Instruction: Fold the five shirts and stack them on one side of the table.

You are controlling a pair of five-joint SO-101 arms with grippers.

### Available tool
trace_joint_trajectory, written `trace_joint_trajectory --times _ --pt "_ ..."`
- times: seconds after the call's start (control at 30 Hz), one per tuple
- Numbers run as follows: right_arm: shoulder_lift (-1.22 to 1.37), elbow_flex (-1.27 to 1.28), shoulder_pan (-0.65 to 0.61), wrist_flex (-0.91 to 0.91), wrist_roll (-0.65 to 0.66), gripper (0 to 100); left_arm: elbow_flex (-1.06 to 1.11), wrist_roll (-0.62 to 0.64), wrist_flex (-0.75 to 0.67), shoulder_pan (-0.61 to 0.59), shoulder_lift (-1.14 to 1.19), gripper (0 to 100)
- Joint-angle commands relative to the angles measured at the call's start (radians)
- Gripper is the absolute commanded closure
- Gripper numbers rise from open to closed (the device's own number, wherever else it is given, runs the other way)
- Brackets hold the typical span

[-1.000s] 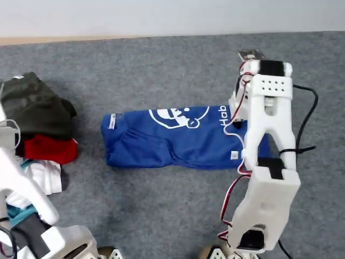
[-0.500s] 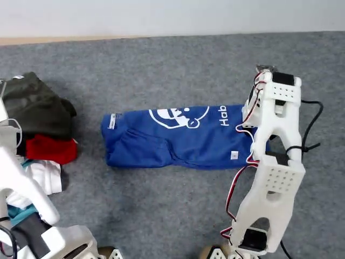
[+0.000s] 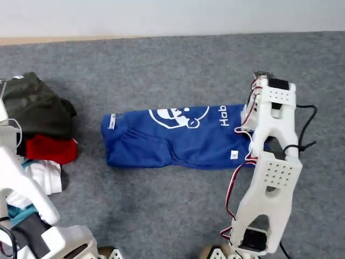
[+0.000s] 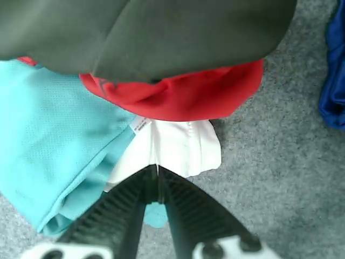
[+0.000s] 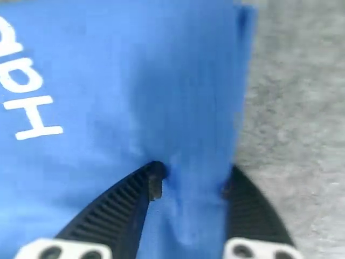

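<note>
A blue shirt [image 3: 172,137] with white print lies folded into a long strip in the middle of the grey table. My right gripper [image 5: 190,183] is down at its right end, partly open and closing on the bunched edge of the blue shirt [image 5: 135,81]; in the high view the right arm [image 3: 269,135] covers that end. At the left edge lies a pile: a dark green shirt [image 3: 32,105] on top, then a red shirt [image 3: 48,148], a white shirt [image 3: 46,175] and a teal shirt [image 3: 21,213]. My left gripper [image 4: 159,175] hangs shut over the white shirt [image 4: 178,148].
Grey carpet-like cloth [image 3: 161,59] covers the table. Its far edge meets a pale wall strip [image 3: 81,39]. Open surface lies behind and in front of the blue shirt. The left arm's white body [image 3: 21,189] stands over the pile's near part.
The right arm has swung right and come down onto the right end of the blue shirt. The shirts and the left arm have not moved.
</note>
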Motion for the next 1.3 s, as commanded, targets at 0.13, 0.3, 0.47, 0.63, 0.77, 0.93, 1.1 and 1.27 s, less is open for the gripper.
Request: trace_joint_trajectory --times 0.13,0.3,0.47,0.63,0.77,0.93,1.1,1.27 --pt "-0.015 -0.051 -0.035 0.079 0.044 98.9 -0.027 0.003 0.028 0.005 -0.038 99" --pt "-0.024 -0.071 0.031 0.09 0.089 98.8 -0.027 0.003 0.028 0.005 -0.038 99" --pt "-0.025 -0.075 0.12 0.084 0.175 98.8 -0.027 0.003 0.028 0.006 -0.038 99" --pt "-0.016 -0.141 0.232 0.091 0.253 98.8 -0.027 0.003 0.028 0.006 -0.038 99" --pt "-0.016 -0.209 0.305 0.091 0.316 98.8 -0.027 0.003 0.028 0.008 -0.038 99" --pt "-0.018 -0.219 0.358 0.093 0.373 98.8 -0.027 0.003 0.028 0.008 -0.038 99" --pt "-0.027 -0.222 0.357 0.166 0.39 98.8 -0.027 0.003 0.028 0.021 -0.04 99" --pt "-0.077 -0.229 0.214 0.277 0.384 98.8 -0.027 0.006 0.029 0.074 -0.046 99"
